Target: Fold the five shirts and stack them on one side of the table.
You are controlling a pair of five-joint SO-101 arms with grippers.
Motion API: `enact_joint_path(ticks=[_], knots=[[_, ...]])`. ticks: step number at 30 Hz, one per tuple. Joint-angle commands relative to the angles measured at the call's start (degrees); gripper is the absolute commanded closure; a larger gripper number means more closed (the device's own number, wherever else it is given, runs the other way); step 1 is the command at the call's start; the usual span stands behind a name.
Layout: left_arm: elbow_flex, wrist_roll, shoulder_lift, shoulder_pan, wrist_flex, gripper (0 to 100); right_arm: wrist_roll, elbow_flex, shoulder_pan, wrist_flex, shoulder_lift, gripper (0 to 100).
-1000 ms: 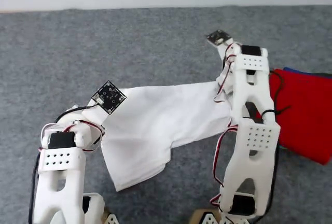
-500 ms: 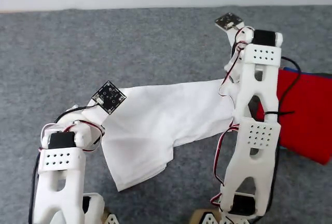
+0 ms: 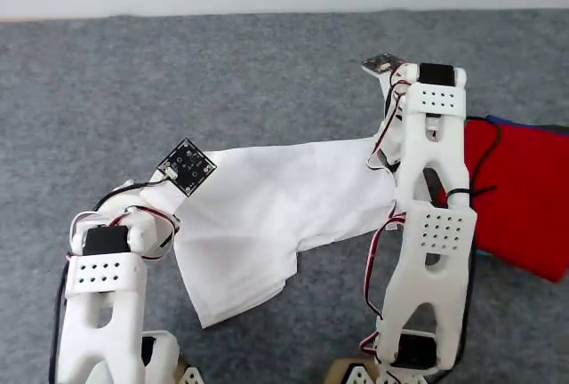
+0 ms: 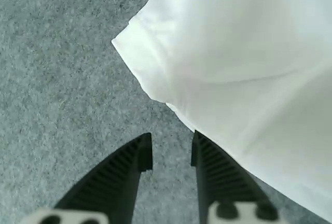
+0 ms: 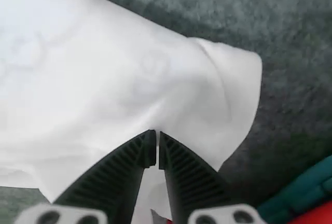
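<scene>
White shirt (image 3: 267, 215) lies on the counter (image 3: 267, 64) between my arms, long axis running from the left arm to the right arm. Right fingers (image 5: 129, 162) are pinched on its end corner. Left fingers (image 4: 129, 167) are narrowly apart and empty, just beside the opposite edge, so I'd grab there next.

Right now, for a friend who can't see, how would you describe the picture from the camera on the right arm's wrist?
The right hand pinches a fold of a white shirt between two black ribbed fingers that are almost closed. The shirt lies on a grey table surface, and some red and teal cloth shows just past the shirt's edge.
</scene>
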Motion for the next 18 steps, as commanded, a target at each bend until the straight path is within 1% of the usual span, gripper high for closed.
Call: enact_joint_path(ticks=[1,3,6,9,11,14,18], knots=[[-0.84,-0.18,-1.05,-0.26,-0.88,86,-0.88,1.85,-0.13,2.24,-4.18,97.3],[-0.84,-0.18,-1.05,-0.26,-0.97,86,-0.79,3.16,0.75,2.15,-4.26,97.3],[-0.84,-0.18,-1.05,-0.26,-1.05,86,-0.62,3.43,4.09,1.98,-3.21,97.3],[-0.84,-0.18,-1.05,-0.26,-1.05,86,0.97,3.43,7.34,1.54,-2.42,97.3],[-0.84,-0.18,-1.05,-0.26,-1.05,86,1.32,3.43,8.22,1.54,-2.77,97.3],[-0.84,-0.18,-1.05,-0.18,-1.05,86,1.32,3.43,7.69,1.89,-4.88,97.3],[-0.84,-0.18,-1.05,-0.18,-1.05,86,1.05,3.87,4.09,2.15,-9.27,97.3]])
